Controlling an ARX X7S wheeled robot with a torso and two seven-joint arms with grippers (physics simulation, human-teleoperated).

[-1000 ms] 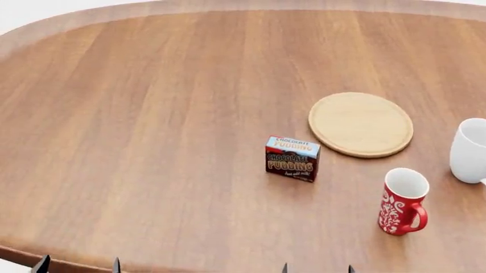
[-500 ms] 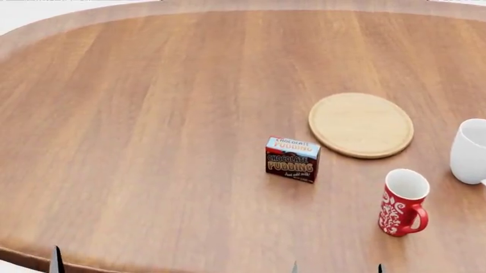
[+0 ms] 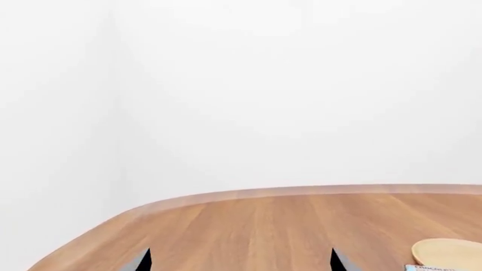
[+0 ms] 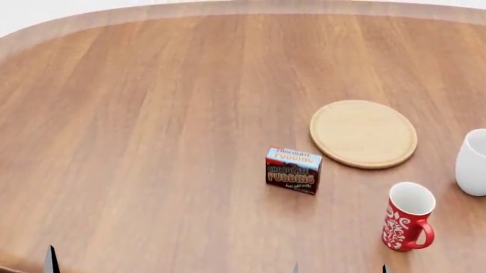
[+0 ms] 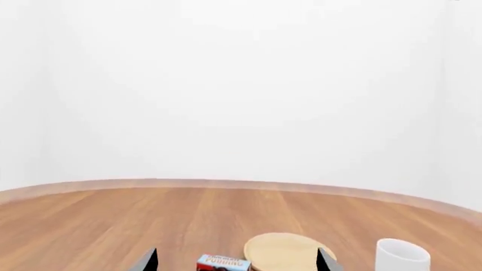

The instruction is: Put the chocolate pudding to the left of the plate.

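the left gripper [image 3: 239, 261] showed only as two dark fingertips set wide apart at the near edge of the wooden table [image 4: 152, 114], so it looked open and empty. in the head view just one of its tips peeked up at the near left corner.

moving right, the chocolate pudding [image 4: 293, 170] stood upright on the table, its dark lettered front facing the robot and its light blue top up. it sat just beside the plate [image 4: 363, 133], off the plate's near left rim and apart from it, not touching. it looked like a small stiff carton, probably light, with flat smooth sides that could slip or tip under an uneven pinch. the best hold seemed to be across its two narrow ends, low to mid height, with the jaws square to the faces.

the right gripper [image 5: 237, 261] also showed two tips spread wide with nothing between them, open, and the carton lay ahead of it.

further right stood the red patterned mug [image 4: 408, 216], nearer the robot than the plate, and a white mug [image 4: 473, 162] at the table's right side.
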